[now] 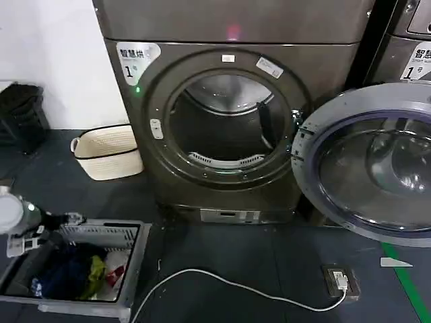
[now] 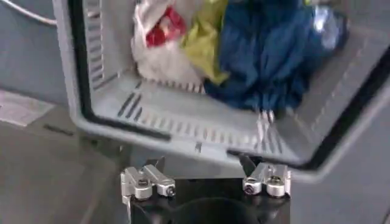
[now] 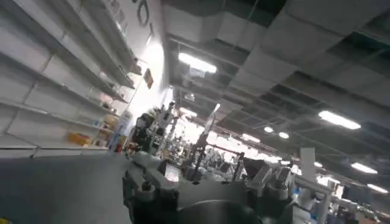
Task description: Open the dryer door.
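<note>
Already open: the dryer door (image 1: 367,165) stood swung wide on hinges at its left edge, beside the right of the drum mouth (image 1: 225,121), its pale grey inner face and dark glass turned toward the near side. The round panel hung upright, flat and roughly parallel to the machine front, overlapping the second grey machine (image 1: 404,47) at far right. By this judgement the task was complete, the door parked clear so that the drum could be loaded.

The dryer (image 1: 229,108) occupied the far centre. A cream woven basket (image 1: 108,151) sat on the floor to its left. A grey laundry basket (image 1: 131,259) with blue, yellow and red clothes lay at near left, a white cable (image 1: 229,286) trailing across the floor to its right.

The left gripper (image 2: 205,181) hovered at that basket's rim, fingers spread and holding nothing, probably staged for picking laundry. The right gripper (image 3: 204,182) pointed up at the ceiling lights (image 3: 196,62); whether its pincer was open could not be told.
</note>
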Robot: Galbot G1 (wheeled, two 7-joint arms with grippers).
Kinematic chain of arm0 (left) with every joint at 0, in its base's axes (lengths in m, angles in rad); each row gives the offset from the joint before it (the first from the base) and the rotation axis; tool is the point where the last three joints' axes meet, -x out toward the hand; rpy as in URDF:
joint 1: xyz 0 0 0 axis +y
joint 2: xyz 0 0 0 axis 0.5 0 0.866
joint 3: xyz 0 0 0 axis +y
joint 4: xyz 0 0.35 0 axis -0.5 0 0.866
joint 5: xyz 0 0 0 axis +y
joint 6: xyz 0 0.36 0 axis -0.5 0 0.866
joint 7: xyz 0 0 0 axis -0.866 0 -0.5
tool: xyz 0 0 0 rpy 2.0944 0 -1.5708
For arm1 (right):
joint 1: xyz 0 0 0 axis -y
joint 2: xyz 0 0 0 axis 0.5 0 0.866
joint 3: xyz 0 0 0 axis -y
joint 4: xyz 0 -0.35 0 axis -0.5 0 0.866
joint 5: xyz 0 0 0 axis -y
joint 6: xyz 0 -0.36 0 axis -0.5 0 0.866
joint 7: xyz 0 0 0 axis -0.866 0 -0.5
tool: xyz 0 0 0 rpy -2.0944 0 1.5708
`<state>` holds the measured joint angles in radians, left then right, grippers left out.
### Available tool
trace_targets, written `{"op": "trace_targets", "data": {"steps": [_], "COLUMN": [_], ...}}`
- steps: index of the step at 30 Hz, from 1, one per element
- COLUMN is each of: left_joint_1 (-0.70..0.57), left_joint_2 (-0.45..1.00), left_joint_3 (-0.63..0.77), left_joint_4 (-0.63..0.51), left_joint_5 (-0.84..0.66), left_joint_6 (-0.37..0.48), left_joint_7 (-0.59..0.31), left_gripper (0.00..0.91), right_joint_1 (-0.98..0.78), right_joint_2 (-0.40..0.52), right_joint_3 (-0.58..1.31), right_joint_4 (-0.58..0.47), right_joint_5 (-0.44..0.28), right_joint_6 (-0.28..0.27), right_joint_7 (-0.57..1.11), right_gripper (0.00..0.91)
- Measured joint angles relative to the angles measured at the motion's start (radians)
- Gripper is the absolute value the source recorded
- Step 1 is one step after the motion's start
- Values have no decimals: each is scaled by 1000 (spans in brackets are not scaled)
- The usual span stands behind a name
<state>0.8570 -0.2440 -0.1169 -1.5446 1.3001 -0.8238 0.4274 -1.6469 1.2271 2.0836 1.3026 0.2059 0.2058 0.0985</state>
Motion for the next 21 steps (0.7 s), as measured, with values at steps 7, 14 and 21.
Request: {"op": "trace_targets", "data": {"steps": [7, 14, 21], "left_joint_1": [111, 138, 139], "left_joint_2": [22, 20, 35], "left_joint_3": [-1, -1, -2], "left_joint_4": [29, 49, 47], "left_joint_5": [-30, -34, -40], "left_joint_6": [0, 0, 0], "left_joint_7": [-1, -1, -1], "left_gripper": [907, 907, 907], "right_joint_1": [6, 7, 11], "right_joint_2": [2, -1, 5], "right_joint_3": [-8, 5, 0], "right_joint_4": [-2, -10, -9], "right_joint_5": [-5, -24, -30], "right_joint_6": [0, -6, -5], "right_joint_7": [-1, 3, 2], "right_gripper": [907, 907, 907]}}
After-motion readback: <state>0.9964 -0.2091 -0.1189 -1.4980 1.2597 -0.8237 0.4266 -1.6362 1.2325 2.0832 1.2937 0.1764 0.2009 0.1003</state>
